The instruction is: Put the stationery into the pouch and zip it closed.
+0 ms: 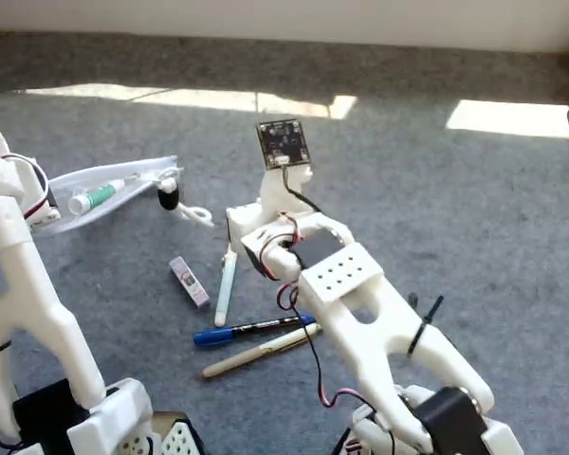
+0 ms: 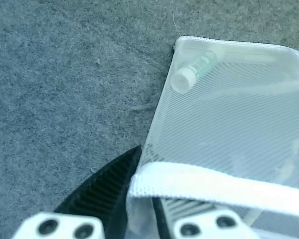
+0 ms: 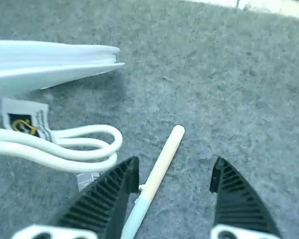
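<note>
My left gripper (image 2: 144, 191) is shut on the white fabric edge of the translucent mesh pouch (image 2: 229, 124), holding it off the carpet at the left (image 1: 109, 194). Inside the pouch lies a green-and-white capped tube (image 2: 192, 72). My right gripper (image 3: 174, 174) is open and low over a pale pen (image 3: 159, 167), which lies between its fingers, nearer one of them. In the high view that pen (image 1: 225, 284) lies beside a small lilac eraser (image 1: 189, 281). A blue marker (image 1: 251, 329) and a cream pen (image 1: 261, 350) lie nearer the front.
The pouch's white cord loop (image 3: 65, 147) with its label (image 3: 25, 119) lies on the grey carpet just beside the right gripper. Open carpet stretches to the right and back (image 1: 455, 209).
</note>
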You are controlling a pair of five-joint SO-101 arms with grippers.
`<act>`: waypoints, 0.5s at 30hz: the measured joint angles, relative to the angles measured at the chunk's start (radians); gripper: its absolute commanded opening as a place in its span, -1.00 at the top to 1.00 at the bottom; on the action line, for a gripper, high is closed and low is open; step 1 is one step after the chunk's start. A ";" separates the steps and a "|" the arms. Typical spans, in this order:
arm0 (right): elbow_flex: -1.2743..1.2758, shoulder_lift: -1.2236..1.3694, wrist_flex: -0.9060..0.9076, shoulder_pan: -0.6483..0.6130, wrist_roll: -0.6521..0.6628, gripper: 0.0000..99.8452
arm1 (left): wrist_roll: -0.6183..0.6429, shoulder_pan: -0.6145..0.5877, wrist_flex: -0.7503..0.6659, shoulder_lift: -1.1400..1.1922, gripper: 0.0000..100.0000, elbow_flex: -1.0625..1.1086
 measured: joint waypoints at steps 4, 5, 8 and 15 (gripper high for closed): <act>-0.063 0.098 0.003 0.000 0.000 0.55 | 0.000 -0.006 0.000 0.000 0.99 0.003; -0.081 0.123 0.003 0.000 0.000 0.55 | 0.000 -0.006 -0.002 0.000 0.99 0.003; -0.137 0.203 0.003 0.000 0.000 0.55 | 0.000 -0.006 -0.003 0.000 0.99 0.003; -0.239 0.361 0.006 0.002 0.000 0.63 | 0.000 -0.006 -0.005 0.000 0.99 0.003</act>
